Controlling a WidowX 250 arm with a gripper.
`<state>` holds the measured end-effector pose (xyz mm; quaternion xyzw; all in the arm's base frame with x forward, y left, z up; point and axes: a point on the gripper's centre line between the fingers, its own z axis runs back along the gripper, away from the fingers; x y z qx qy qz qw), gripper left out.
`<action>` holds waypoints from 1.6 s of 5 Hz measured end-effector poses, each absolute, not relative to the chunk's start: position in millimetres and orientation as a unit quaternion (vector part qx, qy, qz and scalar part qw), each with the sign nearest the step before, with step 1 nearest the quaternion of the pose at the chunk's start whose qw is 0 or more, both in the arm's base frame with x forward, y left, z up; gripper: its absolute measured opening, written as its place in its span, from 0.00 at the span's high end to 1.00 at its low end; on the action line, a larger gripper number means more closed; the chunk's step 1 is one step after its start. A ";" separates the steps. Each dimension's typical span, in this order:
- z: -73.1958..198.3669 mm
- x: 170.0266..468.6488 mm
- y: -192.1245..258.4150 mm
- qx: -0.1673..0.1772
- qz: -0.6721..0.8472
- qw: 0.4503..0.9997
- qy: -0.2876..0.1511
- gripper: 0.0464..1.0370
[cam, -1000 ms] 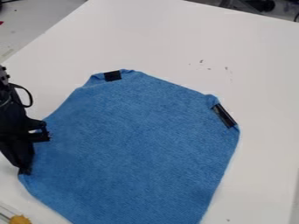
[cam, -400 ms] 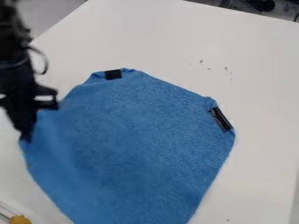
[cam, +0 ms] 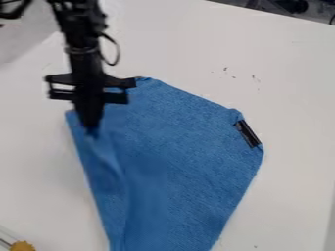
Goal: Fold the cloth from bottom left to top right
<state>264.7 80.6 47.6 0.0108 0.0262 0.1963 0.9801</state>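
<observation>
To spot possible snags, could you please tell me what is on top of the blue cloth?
A black strip lies on the blue cloth near its right corner. The gripper is over its left side; whatever the gripper covers cannot be seen.

My camera shows a blue cloth point(cam: 177, 142) with a matt, softly textured, towel-like weave, its surface finely rough. I see black strips like tape on it, the one at right point(cam: 247, 133) smooth with a slight gloss. The white counter point(cam: 291, 98) looks smooth and mostly matt, and my black arm point(cam: 82, 49) has a dull, plastic-like finish.
</observation>
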 end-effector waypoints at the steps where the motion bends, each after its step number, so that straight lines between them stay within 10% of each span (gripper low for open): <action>1: 29.5 284.2 59.7 -0.021 0.180 0.983 0.019 0.98; 3: 10.5 310.3 48.8 -0.062 0.163 0.985 0.001 0.86; 6: 44.3 347.0 3.5 -0.058 0.136 0.989 0.000 0.06; 8: 49.5 347.8 -6.9 -0.009 0.109 0.994 -0.031 0.03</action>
